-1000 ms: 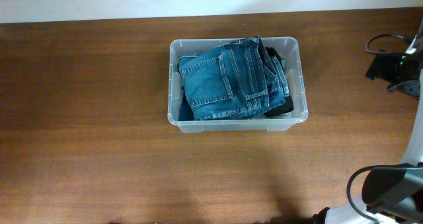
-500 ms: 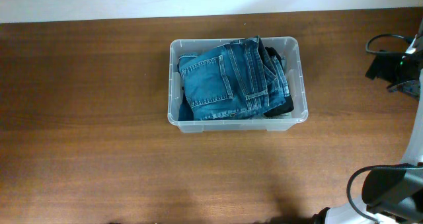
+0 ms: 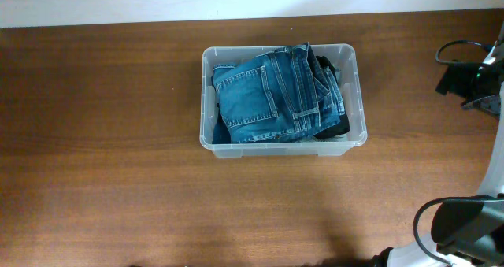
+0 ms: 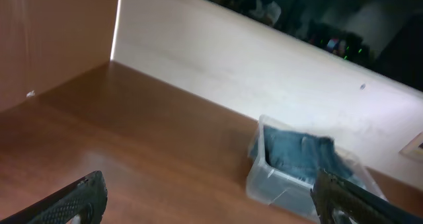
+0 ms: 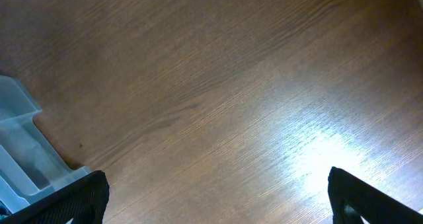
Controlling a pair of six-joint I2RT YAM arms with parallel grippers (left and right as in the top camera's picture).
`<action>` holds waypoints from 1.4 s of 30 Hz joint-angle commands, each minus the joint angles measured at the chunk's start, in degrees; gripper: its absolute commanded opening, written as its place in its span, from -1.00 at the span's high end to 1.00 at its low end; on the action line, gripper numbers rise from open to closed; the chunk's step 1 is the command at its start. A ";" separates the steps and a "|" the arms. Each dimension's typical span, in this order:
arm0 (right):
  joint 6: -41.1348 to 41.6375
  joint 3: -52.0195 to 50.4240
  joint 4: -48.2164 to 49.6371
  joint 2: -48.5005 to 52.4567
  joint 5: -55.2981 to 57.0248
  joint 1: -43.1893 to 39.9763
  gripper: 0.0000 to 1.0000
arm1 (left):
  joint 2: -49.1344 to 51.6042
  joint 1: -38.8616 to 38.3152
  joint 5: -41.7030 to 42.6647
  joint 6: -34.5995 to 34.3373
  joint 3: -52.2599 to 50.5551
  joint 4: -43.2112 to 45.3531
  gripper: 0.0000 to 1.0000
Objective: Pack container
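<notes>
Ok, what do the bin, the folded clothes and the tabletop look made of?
Clear rectangular bin: glossy see-through plastic, contents show through walls. Folded blue garment: denim, faded, stitched seams and pocket. Brown table: wood or laminate, satin; grain lines, glare.

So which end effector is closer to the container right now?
Right, most likely. The right end effector, open, has the container close at its left; the left end effector, also open, sees it farther off, ahead and rightward.

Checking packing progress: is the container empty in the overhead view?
No, folded blue jeans fill the container.
</notes>
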 commanded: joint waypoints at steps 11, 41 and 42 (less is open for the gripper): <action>0.66 -0.09 0.02 0.15 0.72 -0.15 -0.97 | -9.31 0.74 -0.37 -0.39 -22.99 14.82 -0.99; 0.66 -0.09 0.02 0.15 0.72 -0.15 -0.97 | -9.40 0.79 6.69 -0.72 -93.59 104.96 -0.99; 0.66 -0.09 0.04 0.15 0.72 -0.15 -0.97 | -9.40 0.79 6.69 -0.74 -94.31 105.00 -0.99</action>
